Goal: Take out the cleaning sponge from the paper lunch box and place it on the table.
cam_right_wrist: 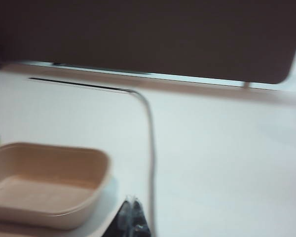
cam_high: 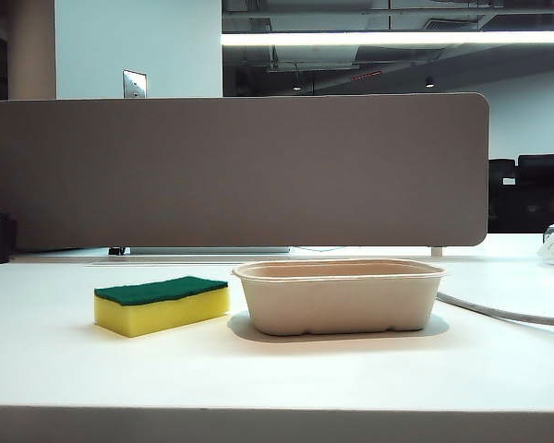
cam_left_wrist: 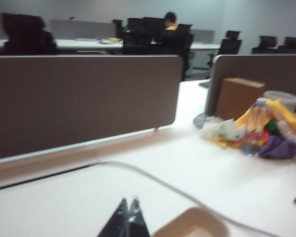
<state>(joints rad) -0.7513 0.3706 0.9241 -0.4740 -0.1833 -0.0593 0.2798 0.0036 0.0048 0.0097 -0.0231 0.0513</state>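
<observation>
The cleaning sponge [cam_high: 162, 305], yellow foam with a dark green top, lies on the white table [cam_high: 277, 369] just left of the paper lunch box [cam_high: 340, 295]. The beige box stands empty, as the right wrist view shows [cam_right_wrist: 44, 182]; a corner of it also shows in the left wrist view [cam_left_wrist: 192, 224]. My left gripper [cam_left_wrist: 128, 201] is nearly shut, raised above the table beside the box. The right gripper [cam_right_wrist: 132, 200] is shut and empty, near the box's corner. Neither gripper shows in the exterior view.
A grey-brown partition panel [cam_high: 231, 171] runs along the table's back edge. A grey cable [cam_high: 508, 312] trails across the table right of the box. A heap of colourful packets and a cardboard box [cam_left_wrist: 256, 123] sits on the neighbouring desk area.
</observation>
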